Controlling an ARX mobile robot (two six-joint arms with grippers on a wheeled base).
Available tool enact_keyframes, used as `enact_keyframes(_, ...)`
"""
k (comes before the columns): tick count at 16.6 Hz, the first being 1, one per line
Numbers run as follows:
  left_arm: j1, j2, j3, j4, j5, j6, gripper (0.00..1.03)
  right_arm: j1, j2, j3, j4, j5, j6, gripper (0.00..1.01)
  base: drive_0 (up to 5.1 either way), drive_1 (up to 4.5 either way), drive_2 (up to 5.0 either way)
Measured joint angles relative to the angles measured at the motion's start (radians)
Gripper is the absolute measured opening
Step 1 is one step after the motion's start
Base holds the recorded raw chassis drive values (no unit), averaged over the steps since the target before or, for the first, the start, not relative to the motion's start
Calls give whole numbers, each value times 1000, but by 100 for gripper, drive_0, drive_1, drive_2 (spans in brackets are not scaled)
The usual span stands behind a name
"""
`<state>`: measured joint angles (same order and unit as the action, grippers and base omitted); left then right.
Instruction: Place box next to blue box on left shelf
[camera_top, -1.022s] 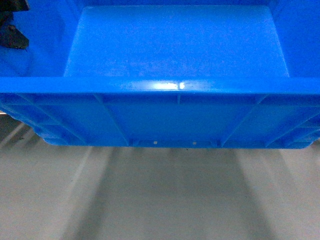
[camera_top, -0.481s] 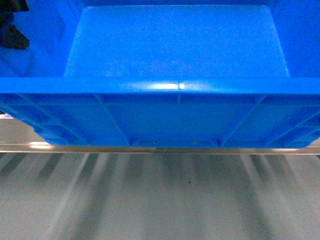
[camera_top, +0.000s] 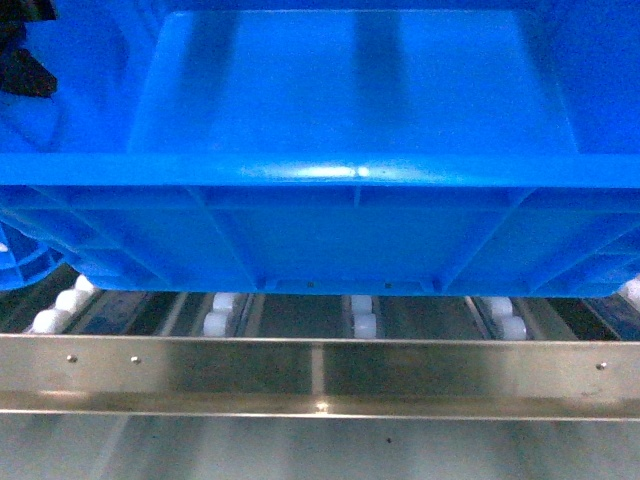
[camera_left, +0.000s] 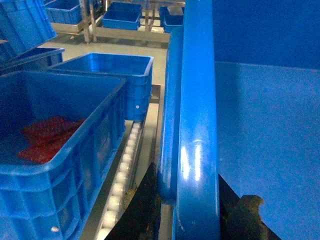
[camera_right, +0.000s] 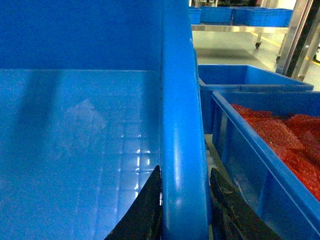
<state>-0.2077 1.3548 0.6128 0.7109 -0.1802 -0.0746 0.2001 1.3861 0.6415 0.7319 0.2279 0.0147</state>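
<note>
Now the blue crate (camera_top: 350, 150) hangs over the roller shelf (camera_top: 320, 375), left pincer (camera_left: 187, 210) and right pincer (camera_right: 185, 210) each pinching its side rims, neighbour crates (camera_left: 55, 150) beside it.

The left tool (camera_left: 187, 210) shows as two flat black fingers (camera_left: 142, 210), matte and tapering to wedge-like tips; the one on the right of the frame has a dull brownish, worn patch near its upper edge. The right tool (camera_right: 185, 210) has the same black tapering fingers (camera_right: 145, 210), smooth and unmarked. In the head view a dark, angular black part of the left arm (camera_top: 22, 60) sits at the upper left corner, blurred
</note>
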Motion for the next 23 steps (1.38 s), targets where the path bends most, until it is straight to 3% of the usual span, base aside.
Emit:
enact_keyframes(2, 0, 0, 0, -1, 0, 1, 17, 0, 0, 0, -2, 0, 0, 20, -495, 250, 250)
enact_keyframes(23, 0, 0, 0, 0, 0, 0, 17, 0, 2, 0, 2, 0, 0, 20, 0, 0, 0)
